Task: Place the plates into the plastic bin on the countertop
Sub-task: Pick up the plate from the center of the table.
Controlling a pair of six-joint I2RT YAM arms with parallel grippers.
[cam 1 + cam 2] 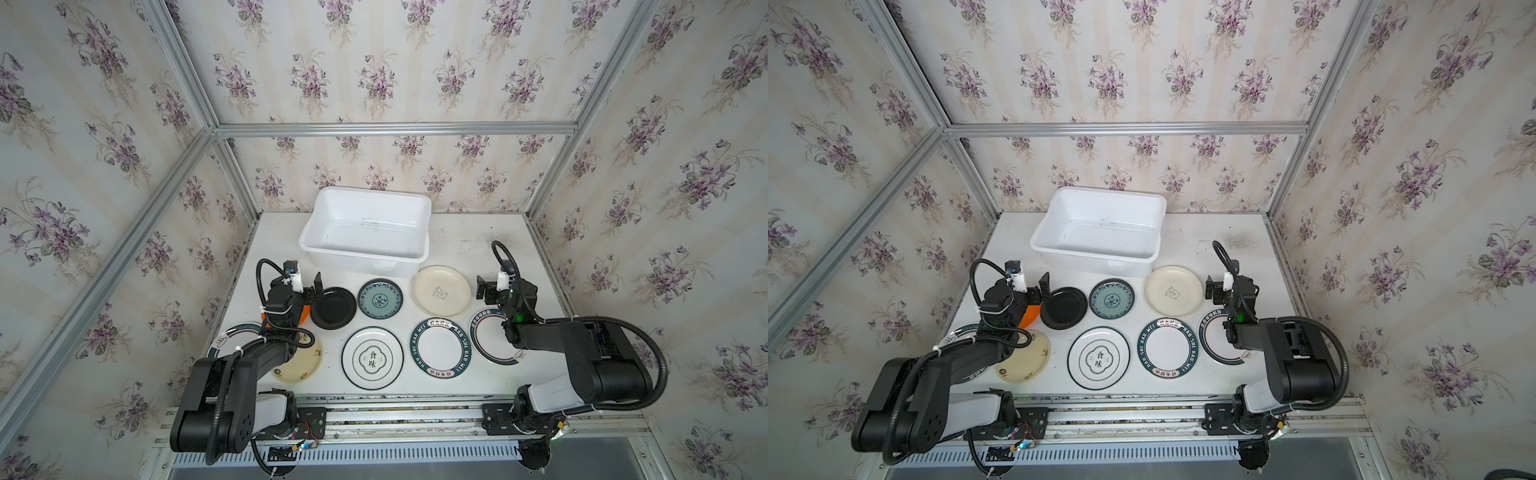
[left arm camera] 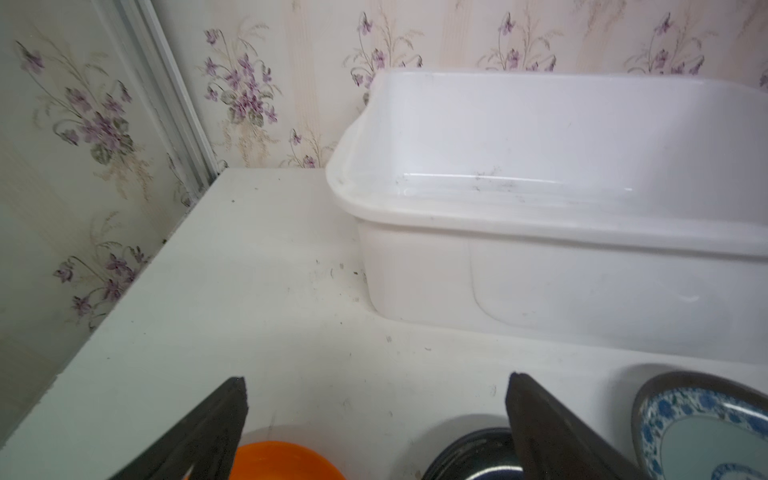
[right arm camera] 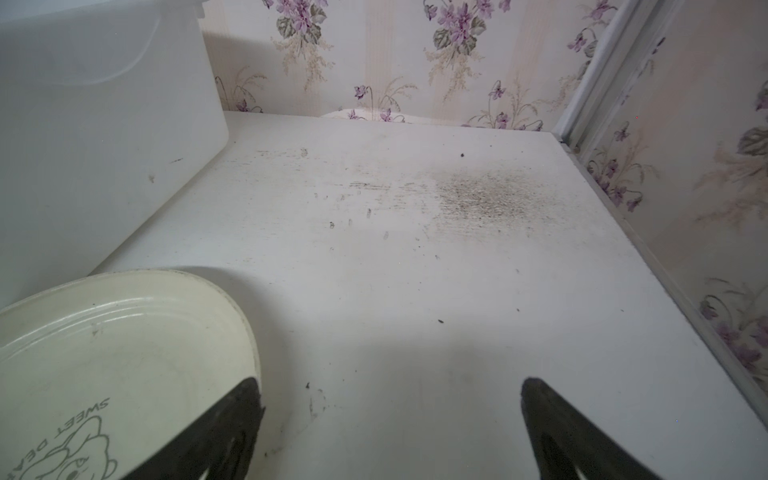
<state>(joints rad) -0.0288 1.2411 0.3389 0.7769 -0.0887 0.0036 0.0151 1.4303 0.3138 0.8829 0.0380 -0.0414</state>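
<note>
The empty white plastic bin point(image 1: 308, 244) point(image 1: 1040, 245) point(image 2: 540, 224) stands at the back of the countertop point(image 1: 478, 245). In front of it several plates lie flat in two rows. My left gripper point(image 1: 308, 291) point(image 2: 376, 382) hangs open and empty, one finger over the orange plate point(image 2: 282, 461), the other over the black plate point(image 1: 333, 309) point(image 2: 473, 455). My right gripper point(image 1: 492, 286) point(image 3: 390, 386) is also open and empty, just right of the cream bear plate point(image 1: 441, 290) point(image 3: 116, 353). The teal-patterned plate point(image 1: 380, 299) point(image 2: 702, 432) lies between those two.
The front row holds a cream plate point(image 1: 301, 363), a white plate with Chinese characters point(image 1: 372, 358), a lettered teal-rimmed plate point(image 1: 440, 348) and two white dark-rimmed plates point(image 1: 486, 338) point(image 1: 230, 336), partly under my arms. Wallpapered walls with aluminium rails point(image 1: 232, 174) enclose three sides.
</note>
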